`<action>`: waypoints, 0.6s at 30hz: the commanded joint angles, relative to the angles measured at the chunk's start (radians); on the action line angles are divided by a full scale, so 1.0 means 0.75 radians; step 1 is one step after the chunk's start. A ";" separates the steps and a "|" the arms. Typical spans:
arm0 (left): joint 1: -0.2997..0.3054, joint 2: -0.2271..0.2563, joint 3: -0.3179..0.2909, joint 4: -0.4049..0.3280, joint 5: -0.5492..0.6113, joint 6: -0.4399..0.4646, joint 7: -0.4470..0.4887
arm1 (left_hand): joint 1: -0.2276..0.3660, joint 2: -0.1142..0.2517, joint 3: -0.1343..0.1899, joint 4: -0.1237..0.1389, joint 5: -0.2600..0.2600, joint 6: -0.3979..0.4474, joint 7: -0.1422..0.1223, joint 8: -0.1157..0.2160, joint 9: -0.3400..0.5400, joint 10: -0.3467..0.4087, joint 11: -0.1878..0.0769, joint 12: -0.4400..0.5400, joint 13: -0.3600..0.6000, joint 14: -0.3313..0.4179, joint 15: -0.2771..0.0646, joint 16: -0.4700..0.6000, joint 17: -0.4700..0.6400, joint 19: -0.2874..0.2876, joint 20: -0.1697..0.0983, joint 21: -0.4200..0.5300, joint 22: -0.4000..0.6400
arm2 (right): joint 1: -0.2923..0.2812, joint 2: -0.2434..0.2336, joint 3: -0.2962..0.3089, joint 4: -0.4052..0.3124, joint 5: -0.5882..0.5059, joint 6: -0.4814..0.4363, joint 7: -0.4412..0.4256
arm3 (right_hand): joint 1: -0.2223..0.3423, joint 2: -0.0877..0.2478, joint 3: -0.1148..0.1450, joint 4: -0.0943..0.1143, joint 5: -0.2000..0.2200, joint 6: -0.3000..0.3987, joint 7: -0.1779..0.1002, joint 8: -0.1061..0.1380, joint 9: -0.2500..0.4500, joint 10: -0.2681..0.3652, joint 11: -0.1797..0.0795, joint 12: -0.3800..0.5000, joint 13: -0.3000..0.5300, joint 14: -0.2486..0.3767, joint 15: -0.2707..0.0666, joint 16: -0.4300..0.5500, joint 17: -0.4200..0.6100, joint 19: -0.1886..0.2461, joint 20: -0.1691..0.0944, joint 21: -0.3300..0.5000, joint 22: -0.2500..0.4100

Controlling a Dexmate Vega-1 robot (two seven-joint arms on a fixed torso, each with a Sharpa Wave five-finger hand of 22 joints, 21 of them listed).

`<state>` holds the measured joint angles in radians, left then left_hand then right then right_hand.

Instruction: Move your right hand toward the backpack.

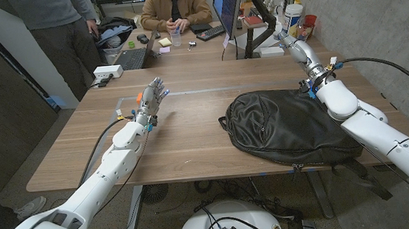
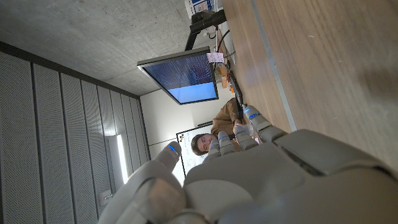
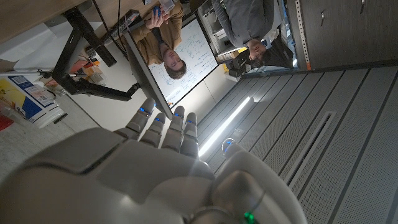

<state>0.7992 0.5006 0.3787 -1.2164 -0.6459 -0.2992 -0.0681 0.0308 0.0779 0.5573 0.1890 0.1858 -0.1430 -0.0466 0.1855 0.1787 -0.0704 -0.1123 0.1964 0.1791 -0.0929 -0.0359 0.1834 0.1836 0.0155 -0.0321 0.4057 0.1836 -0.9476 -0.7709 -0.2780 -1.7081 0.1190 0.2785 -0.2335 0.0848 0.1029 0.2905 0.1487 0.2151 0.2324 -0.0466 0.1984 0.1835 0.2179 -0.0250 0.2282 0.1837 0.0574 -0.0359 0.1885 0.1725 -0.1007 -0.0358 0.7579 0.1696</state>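
at centre right of the head view: black backpack (image 1: 288, 125), lying flat on the wooden table (image 1: 191, 130), soft and slumped, its near edge close to the table's front lip.
upper right of the same view: right hand (image 1: 289, 40), raised beyond the backpack's far side, well apart from it, near the clutter by the monitor (image 1: 230, 5); the forearm crosses above the bag's right end. fingers look extended and nothing is held.
left of centre, head view: left hand (image 1: 154, 95), lifted off the table, fingers spread and reaching up, holding nothing, well apart from the backpack.
top of frame: seated person (image 1: 175, 6) at the far end, standing person (image 1: 59, 27) at upper left.
lower half of the left wrist view: back of the left hand (image 2: 249, 180), fingers straight, table beside them, nothing in grasp.
lower half of the right wrist view: back of the right hand (image 3: 149, 174), fingers (image 3: 165, 127) straight and apart, released; they point at the room, not at the bag.
handling note, judged: draw the hand back and down toward the bag's middle, keeping the fingers loose. steer clear of the monitor stand and bottles. slow before the fabric so the bag is not shoved toward the edge.
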 commanded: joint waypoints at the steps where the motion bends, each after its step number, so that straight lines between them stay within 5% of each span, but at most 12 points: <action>1: -0.004 -0.003 0.003 0.009 -0.001 0.000 -0.006 | -0.015 0.129 0.009 0.000 -0.005 0.004 -0.005 0.003 0.005 0.009 -0.001 0.004 0.007 -0.009 -0.080 0.007 0.008 0.006 -0.049 -0.005 0.004 | -0.014 -0.021 0.001 -0.038 -0.068 -0.039 -0.024 | 0.003 0.053 0.011 -0.004 0.004 0.008 0.003 0.001 0.007 0.012 -0.004 -0.003 0.003 0.017 -0.033 -0.003 0.001 0.006 -0.079 -0.006 0.005; 18: -0.008 -0.006 0.003 0.021 -0.003 -0.003 -0.012 | -0.016 0.129 0.009 0.000 -0.005 0.005 -0.004 0.004 0.005 0.009 0.001 0.004 0.007 -0.010 -0.080 0.006 0.008 0.007 -0.049 -0.007 0.004 | -0.031 -0.053 0.000 -0.096 -0.168 -0.101 -0.053 | 0.003 0.051 0.014 -0.004 0.004 0.009 0.000 -0.001 0.007 0.014 -0.005 -0.005 0.003 0.018 -0.034 -0.004 0.002 0.010 -0.081 -0.016 0.005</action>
<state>0.7953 0.4979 0.3804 -1.2063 -0.6466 -0.2992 -0.0743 0.0308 0.0780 0.5573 0.1890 0.1858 -0.1430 -0.0466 0.1855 0.1787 -0.0704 -0.1123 0.1964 0.1791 -0.0929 -0.0359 0.1834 0.1836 0.0155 -0.0320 0.4057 0.1836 -0.9624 -0.7966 -0.2782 -1.7507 0.0398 0.2365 -0.2583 0.0848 0.1029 0.2944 0.1448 0.2150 0.2323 -0.0465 0.1984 0.1835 0.2215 -0.0285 0.2282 0.1837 0.0574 -0.0358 0.1885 0.1725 -0.1008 -0.0358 0.7475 0.1697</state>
